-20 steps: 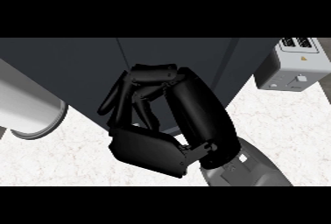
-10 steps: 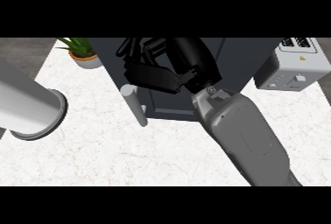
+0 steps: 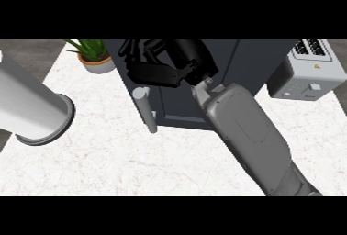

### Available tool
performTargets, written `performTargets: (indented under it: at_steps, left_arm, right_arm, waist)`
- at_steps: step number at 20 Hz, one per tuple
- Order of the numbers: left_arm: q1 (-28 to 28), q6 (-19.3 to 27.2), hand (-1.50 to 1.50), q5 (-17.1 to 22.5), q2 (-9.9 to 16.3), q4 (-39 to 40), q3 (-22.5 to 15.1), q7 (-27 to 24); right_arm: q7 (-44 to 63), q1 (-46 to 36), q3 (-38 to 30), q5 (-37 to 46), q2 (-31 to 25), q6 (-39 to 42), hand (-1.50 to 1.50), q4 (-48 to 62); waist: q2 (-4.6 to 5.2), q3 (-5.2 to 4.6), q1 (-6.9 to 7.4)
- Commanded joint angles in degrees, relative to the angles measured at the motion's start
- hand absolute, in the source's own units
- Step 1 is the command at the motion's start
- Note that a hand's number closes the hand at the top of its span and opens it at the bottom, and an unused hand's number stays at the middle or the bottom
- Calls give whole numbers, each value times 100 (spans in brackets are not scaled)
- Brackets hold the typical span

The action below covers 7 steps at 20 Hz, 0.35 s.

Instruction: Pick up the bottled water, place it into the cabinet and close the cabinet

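No bottled water shows anywhere in this view. The dark grey cabinet (image 3: 252, 69) stands at the back middle of the counter, and its door looks closed, with a pale vertical handle (image 3: 145, 110) on its left side. My right hand (image 3: 161, 71) is stretched out against the cabinet's upper left part, above the handle. Its fingers are curled, and I see nothing inside them. The right forearm (image 3: 244, 133) runs up from the lower right. A white paper towel roll shows at the left edge; my left arm is out of view.
A potted green plant (image 3: 95, 57) stands at the back left beside the cabinet. To the cabinet's right, a silver toaster (image 3: 308, 69) stands at the back. The white marble counter (image 3: 136, 160) spreads across the front.
My right hand has moved away from me, up to the cabinet, and the forearm has stretched out. The plant and the cabinet's handle have come into sight.
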Motion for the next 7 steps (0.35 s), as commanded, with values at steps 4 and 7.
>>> performTargets:
  at_steps: [4,7]
  left_arm:
    - [-40,-76,150,290,180,-230,214,210]
    - [-156,31,150,311,167,-284,121,355]
  right_arm:
    - [-122,-329,-527,227,-274,-349,150,1271]
    - [-254,-183,-488,185,-245,-329,150,1351]
  waist:
    - [285,27,18]
    - [292,28,-38]
